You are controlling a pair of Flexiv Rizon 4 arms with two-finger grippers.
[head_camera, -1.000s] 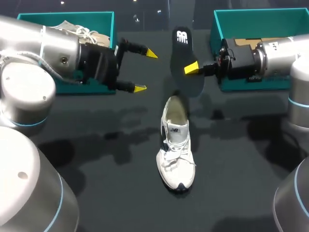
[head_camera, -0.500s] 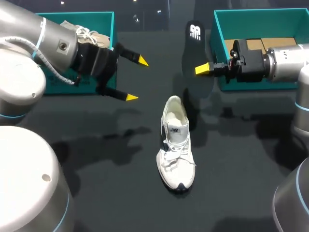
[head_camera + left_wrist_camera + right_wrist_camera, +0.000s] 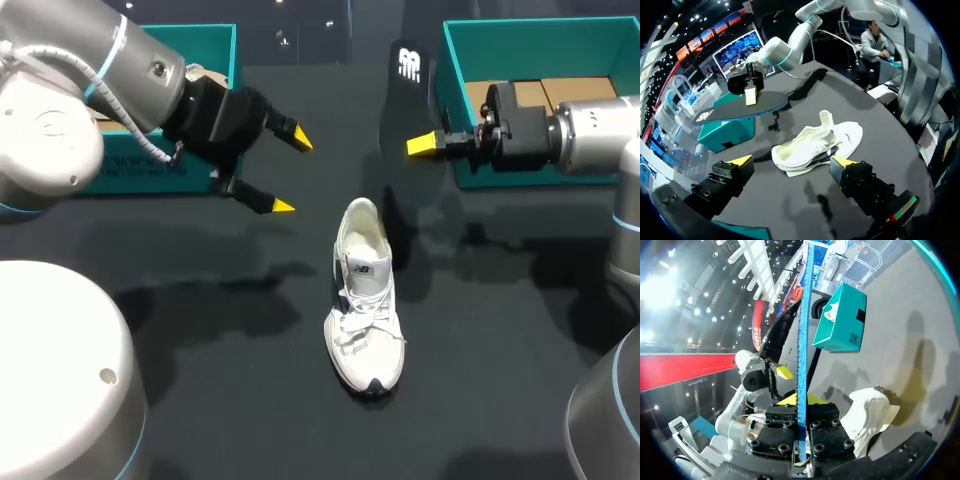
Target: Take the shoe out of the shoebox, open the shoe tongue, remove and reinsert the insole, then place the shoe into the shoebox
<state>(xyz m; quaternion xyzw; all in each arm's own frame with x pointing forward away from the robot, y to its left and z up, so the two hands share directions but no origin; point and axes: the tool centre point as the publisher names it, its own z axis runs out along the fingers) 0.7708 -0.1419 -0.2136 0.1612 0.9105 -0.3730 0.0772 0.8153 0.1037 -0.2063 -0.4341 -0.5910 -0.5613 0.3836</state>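
Observation:
A white shoe [image 3: 365, 300] lies in the middle of the black table, toe toward the front; it also lies just ahead of my left gripper [image 3: 792, 162] as the shoe [image 3: 815, 147]. My right gripper [image 3: 425, 145] is shut on the black insole [image 3: 405, 90], which it holds in the air behind the shoe. In the right wrist view the insole [image 3: 802, 340] stands edge-on between the fingers. My left gripper [image 3: 290, 170] hangs open and empty, left of the insole and behind the shoe.
A teal shoebox [image 3: 215, 60] at the back left holds another pale shoe [image 3: 200, 75]. A second teal shoebox [image 3: 540, 40] stands at the back right under my right arm.
The right gripper carried the insole to the right and a bit farther back. The left arm turned, and its open gripper dropped slightly toward the table.

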